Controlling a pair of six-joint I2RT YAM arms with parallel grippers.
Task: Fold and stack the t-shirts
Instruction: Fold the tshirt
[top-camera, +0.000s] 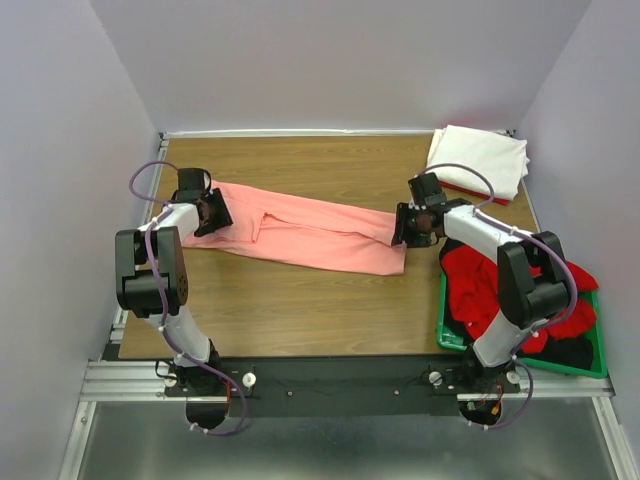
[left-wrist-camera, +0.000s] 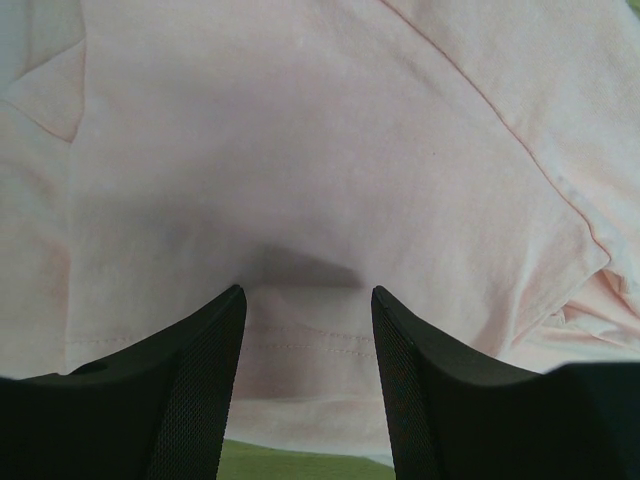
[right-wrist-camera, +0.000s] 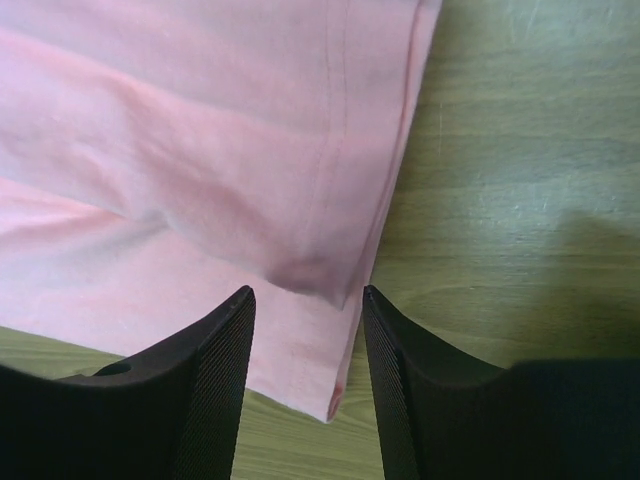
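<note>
Left hand (top-camera: 212, 212), right hand (top-camera: 405, 228), pink t-shirt (top-camera: 310, 232) stretched left-right between

Salmon-pink t-shirt (top-camera: 310, 232) soft matt cloth (table (top-camera: 300, 310) wood-grain).

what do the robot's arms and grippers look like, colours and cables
The left arm and right arm match: white shells on the links, black blocky joints, and a thin purple cable looping outside each. The left gripper and right gripper are black, each with two broad tapered fingers with finely meshed inner faces.
</note>
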